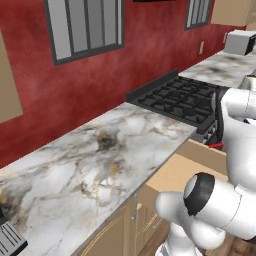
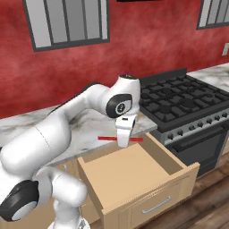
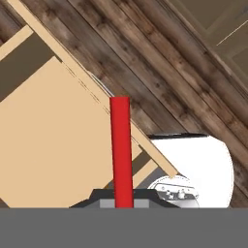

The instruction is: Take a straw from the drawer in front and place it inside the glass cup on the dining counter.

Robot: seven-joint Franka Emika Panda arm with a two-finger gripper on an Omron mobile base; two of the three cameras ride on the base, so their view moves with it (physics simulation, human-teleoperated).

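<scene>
From the left base view, a sliver of the thin bright red straw (image 1: 216,145) showed beside the white arm, above the open light-tan wooden drawer (image 1: 175,175).

The right base view put the two-finger gripper (image 2: 123,142) over the drawer's back edge, clamped on the straw – its long axis level, running left to right.

In the hand view it rose straight from between the fingertips. Judged: pick-up done; next, carry it to the glass.

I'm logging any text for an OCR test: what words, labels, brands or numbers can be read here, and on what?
None can be read.
The round dark cap on the white arm's joint bears a small light mark, too blurred to read.
The black stove's knobs show no legible markings.
</scene>
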